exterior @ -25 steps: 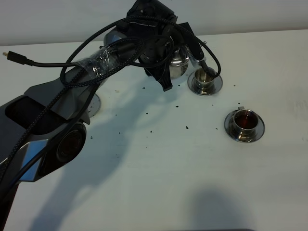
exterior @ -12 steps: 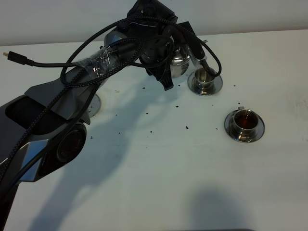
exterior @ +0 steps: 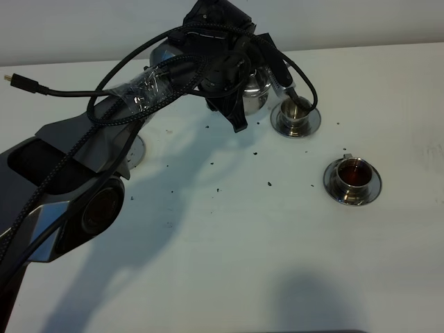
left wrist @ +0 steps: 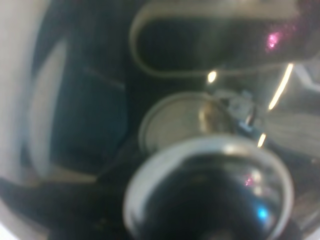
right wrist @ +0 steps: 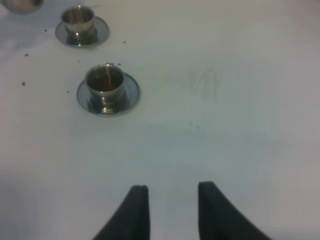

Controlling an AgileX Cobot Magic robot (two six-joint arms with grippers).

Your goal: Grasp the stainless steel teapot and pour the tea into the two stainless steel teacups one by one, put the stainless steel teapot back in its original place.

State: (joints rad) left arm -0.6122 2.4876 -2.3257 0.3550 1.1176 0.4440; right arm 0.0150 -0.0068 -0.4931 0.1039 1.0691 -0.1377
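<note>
Nearest you, your right hand (right wrist: 172, 212) is idling high over the table (right wrist: 240, 125), its fingers narrowly parted and carrying nothing. Beyond it, the nearer teacup (exterior: 353, 180) is showing dark tea (exterior: 356, 173), so you are probably working on the second pour. The coaster (exterior: 137, 149) is sitting half hidden under the arm. Farthest off, your left hand (exterior: 237, 104) is clamping the stainless steel teapot (exterior: 255, 94), which seems to be tipping toward the farther teacup (exterior: 295, 114). Next you are likely needing a steady tilt, then levelling and carrying it back to the coaster.
</note>
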